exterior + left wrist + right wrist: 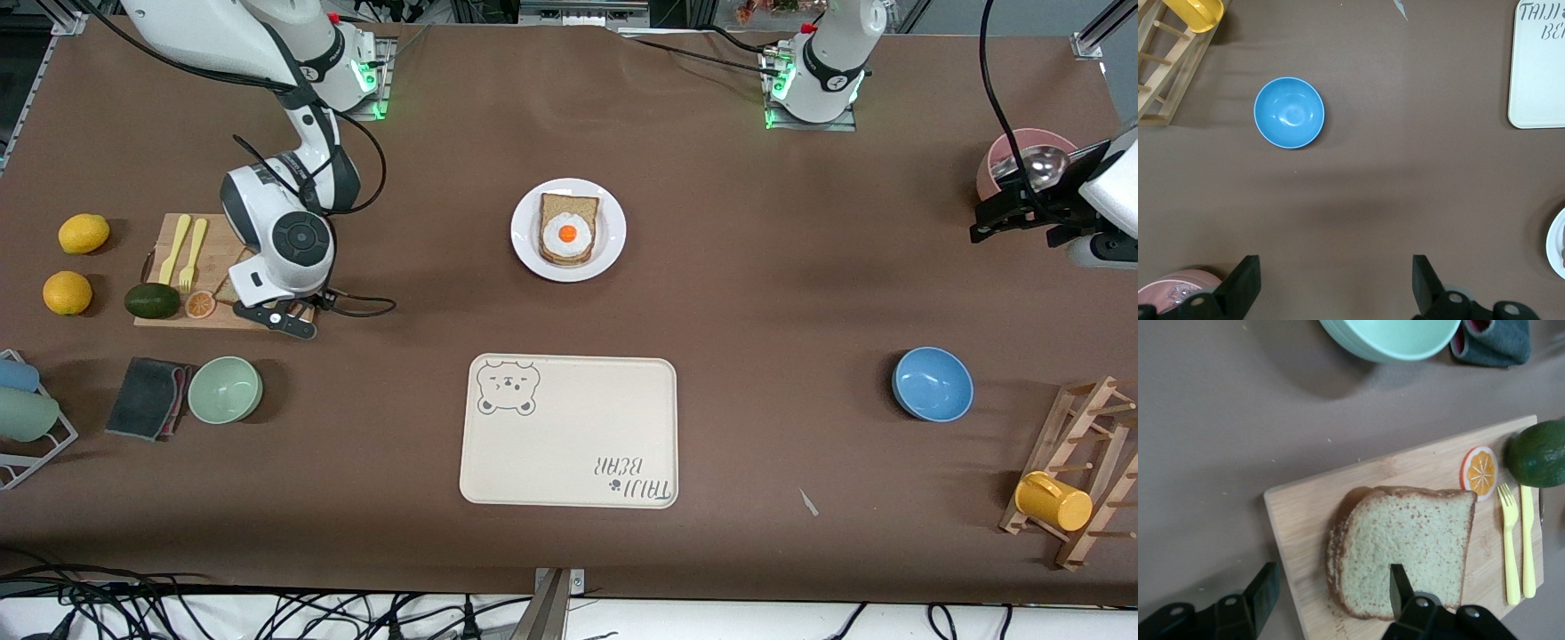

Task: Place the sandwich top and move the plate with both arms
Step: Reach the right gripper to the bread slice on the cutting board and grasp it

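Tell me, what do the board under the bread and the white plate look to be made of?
The cutting board looks like pale wood or bamboo, matte, with faint grain lines. The plate looks like glazed ceramic or hard plastic, plain white and smooth; which one, the look leaves open. The sandwich top lies on the board.

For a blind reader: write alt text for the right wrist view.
The right hand hangs over a bread slice on a wooden board, fingers open astride the slice's edge. An orange slice, avocado and yellow fork share the board; a green bowl sits nearby.
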Available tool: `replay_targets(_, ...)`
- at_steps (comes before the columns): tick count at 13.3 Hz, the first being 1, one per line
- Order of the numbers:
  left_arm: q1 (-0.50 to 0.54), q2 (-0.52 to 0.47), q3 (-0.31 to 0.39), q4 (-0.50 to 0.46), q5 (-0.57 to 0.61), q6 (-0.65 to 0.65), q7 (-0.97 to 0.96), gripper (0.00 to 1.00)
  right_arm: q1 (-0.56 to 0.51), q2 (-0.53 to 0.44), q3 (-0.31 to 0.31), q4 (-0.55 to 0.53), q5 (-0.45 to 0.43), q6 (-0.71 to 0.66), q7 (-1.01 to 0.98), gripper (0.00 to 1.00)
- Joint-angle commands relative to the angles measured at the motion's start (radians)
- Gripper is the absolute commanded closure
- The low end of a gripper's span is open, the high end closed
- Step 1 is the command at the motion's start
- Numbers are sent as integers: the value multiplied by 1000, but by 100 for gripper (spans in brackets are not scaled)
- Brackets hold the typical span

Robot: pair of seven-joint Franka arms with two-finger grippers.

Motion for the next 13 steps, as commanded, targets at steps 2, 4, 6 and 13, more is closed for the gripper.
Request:
replay_targets(2,6,0,-7,10,8,-14,-5,0,-10,-17,-1,-44,-22,26,6,39)
replay_targets(4,6,1,-7,12,8,-14,-5,0,-10,2,-1,-44,-22,26,8,44)
replay_targets(6,6,0,-7,10,8,-14,-3,0,-13,5,-2,-44,-22,31,8,46)
replay_targets(13,6,1,-9,10,8,-14,-5,0,-27,40,-10,-38,-24,83,6,81)
